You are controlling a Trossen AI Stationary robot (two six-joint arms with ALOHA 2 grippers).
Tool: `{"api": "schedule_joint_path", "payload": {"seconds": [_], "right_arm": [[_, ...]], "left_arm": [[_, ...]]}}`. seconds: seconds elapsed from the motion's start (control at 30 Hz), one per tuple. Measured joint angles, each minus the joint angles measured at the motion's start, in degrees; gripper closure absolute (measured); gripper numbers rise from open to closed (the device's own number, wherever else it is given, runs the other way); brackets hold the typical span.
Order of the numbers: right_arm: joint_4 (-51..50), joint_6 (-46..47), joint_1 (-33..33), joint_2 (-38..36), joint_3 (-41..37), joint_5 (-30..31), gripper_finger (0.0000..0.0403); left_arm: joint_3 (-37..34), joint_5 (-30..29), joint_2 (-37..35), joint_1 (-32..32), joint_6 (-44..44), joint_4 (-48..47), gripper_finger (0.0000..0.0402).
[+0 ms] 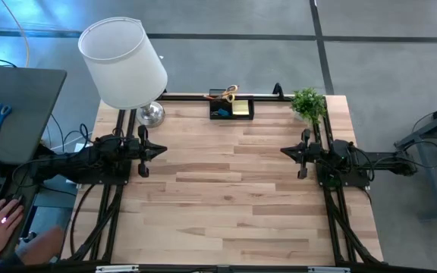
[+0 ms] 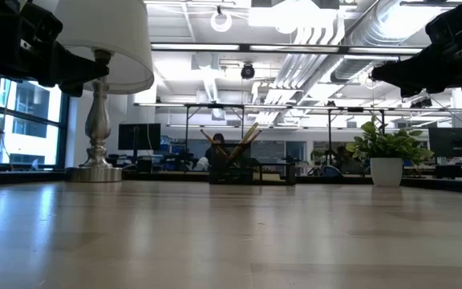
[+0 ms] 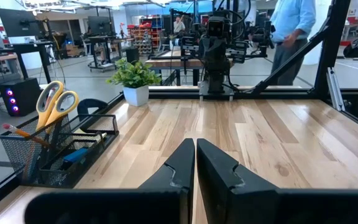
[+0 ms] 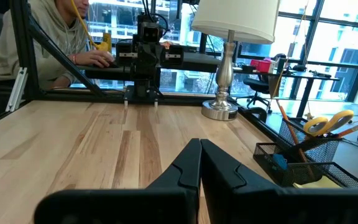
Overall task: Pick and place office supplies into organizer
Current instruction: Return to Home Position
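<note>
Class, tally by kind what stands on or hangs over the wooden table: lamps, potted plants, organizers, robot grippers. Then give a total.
Lamp: 1
Potted plant: 1
Organizer: 1
Grippers: 2 (left gripper, right gripper, both shut)
Total: 5

The left arm [image 1: 89, 161] lies level, reaching inward from the left side, and the left gripper [image 1: 156, 151] has its fingers pressed together. The right arm [image 1: 355, 161] mirrors it. The right gripper [image 1: 285, 152] faces it well apart, fingers likewise closed.
</note>
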Motion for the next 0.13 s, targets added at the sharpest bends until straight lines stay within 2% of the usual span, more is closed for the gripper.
{"api": "schedule_joint_path", "payload": {"seconds": [0.13], "right_arm": [[0.0, 0.0, 0.0, 0.0, 0.0, 0.0, 0.0402]], "left_arm": [[0.0, 0.0, 0.0, 0.0, 0.0, 0.0, 0.0394]]}}
